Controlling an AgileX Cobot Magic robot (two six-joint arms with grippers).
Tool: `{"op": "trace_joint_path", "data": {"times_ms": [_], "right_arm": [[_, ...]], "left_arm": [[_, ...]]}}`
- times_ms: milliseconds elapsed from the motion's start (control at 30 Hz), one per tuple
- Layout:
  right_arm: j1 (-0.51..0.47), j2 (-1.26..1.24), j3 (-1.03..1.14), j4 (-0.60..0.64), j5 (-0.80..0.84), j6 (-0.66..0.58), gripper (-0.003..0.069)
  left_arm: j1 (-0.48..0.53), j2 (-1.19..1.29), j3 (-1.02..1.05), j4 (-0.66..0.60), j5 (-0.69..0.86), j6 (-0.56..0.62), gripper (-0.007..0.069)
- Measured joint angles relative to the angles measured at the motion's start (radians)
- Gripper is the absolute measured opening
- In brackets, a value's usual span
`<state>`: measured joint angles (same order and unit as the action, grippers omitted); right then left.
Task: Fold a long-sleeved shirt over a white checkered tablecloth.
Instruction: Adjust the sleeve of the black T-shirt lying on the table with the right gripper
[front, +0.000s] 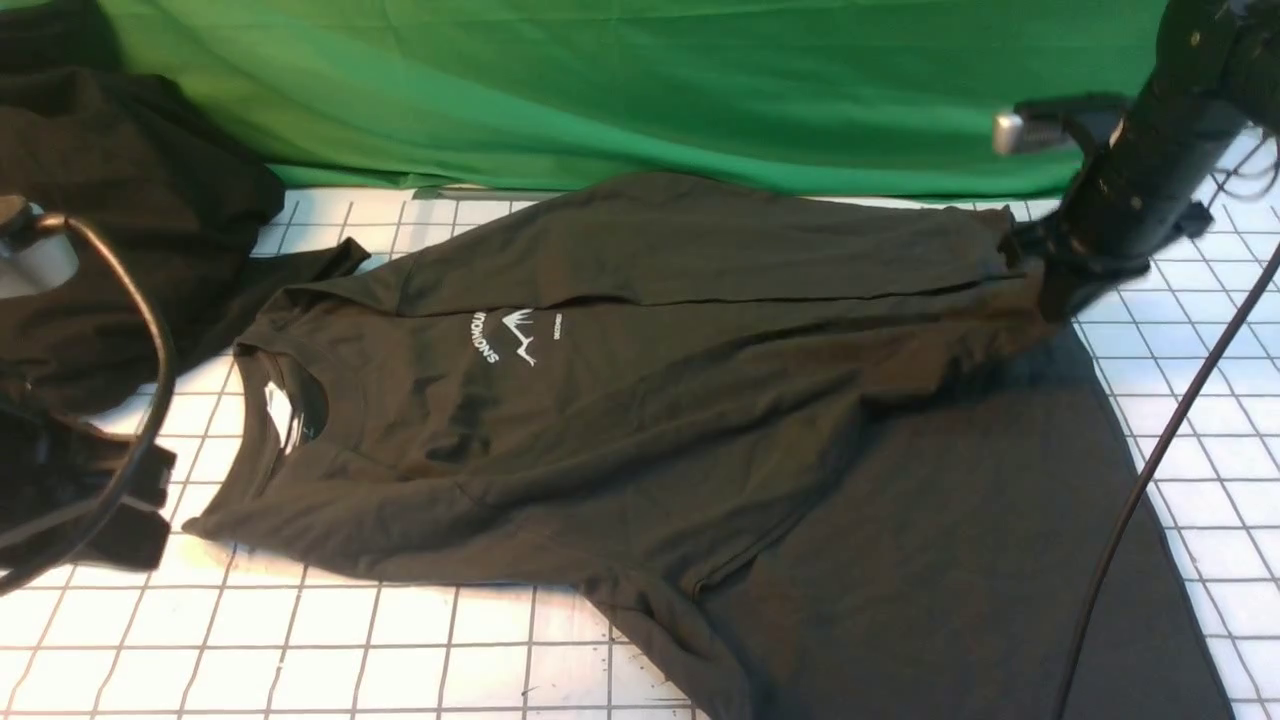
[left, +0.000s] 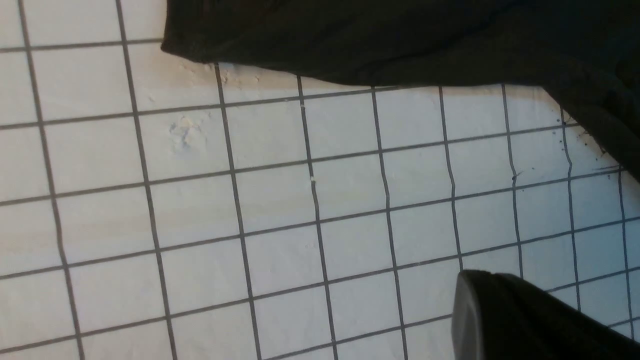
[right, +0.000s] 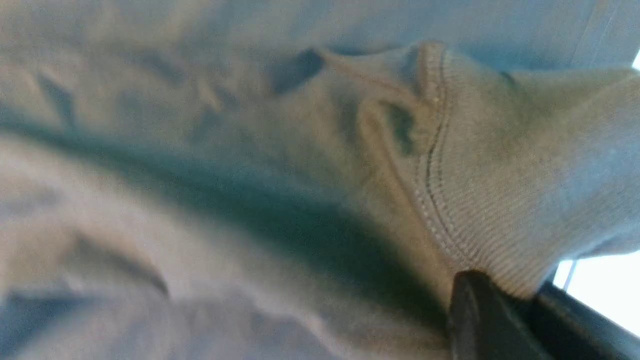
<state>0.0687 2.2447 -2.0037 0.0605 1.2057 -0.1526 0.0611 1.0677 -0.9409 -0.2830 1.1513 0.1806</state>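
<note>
Across the gridded cloth, seen from the robot's side:
Long-sleeved shirt: lies spread over the white checkered tablecloth, neck opening toward the left, body reaching toward the right and the near edge of the front view.
Upper sleeve: folded across the chest, running along the far side of the shirt toward the right arm.
Chest print: a small white logo with lettering, just beside the folded sleeve.
Neck label: white, visible inside the collar.
Right fingers: closed on bunched fabric of the shirt, with a stitched seam and ribbed cloth showing beside the grip in the right wrist view.
Left fingers: shut, holding nothing, apart from the shirt and over bare tablecloth in the left wrist view.
Black cloth heap: piled at the far left, near the collar.
Ink specks: dark marks on the tablecloth, beside the sleeve that extends toward the near edge.
Green backdrop: hangs behind the far edge of the tablecloth.
</note>
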Motion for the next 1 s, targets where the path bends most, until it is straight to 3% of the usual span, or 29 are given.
{"op": "trace_joint_path", "data": {"times_ms": [200, 267, 367, 400, 567, 800, 1000], "right_arm": [[0.000, -0.064, 0.163, -0.103, -0.024, 0.037, 0.0036], [0.000, -0.066, 0.176, -0.123, -0.066, 0.051, 0.0068], [0.000, -0.065, 0.178, -0.132, -0.098, 0.054, 0.0195], [0.001, -0.064, 0.178, -0.136, -0.090, 0.054, 0.0337], [0.001, -0.070, 0.168, -0.162, -0.007, 0.060, 0.0549], [0.001, -0.179, 0.138, -0.170, -0.007, 0.079, 0.0538], [0.000, -0.181, -0.005, -0.135, -0.233, 0.080, 0.0515]], "left_arm": [[0.000, -0.012, 0.000, 0.004, 0.006, 0.001, 0.0004], [0.000, -0.024, 0.000, 0.004, 0.001, 0.001, 0.0004], [0.000, -0.032, 0.000, 0.005, 0.000, 0.001, 0.0004], [0.000, -0.036, 0.000, 0.005, 0.000, 0.001, 0.0004], [0.000, -0.048, 0.000, 0.005, 0.002, 0.001, 0.0004], [0.000, -0.050, 0.000, 0.004, 0.002, 0.001, 0.0004], [0.000, -0.050, 0.000, -0.005, -0.009, 0.000, 0.0004]]}}
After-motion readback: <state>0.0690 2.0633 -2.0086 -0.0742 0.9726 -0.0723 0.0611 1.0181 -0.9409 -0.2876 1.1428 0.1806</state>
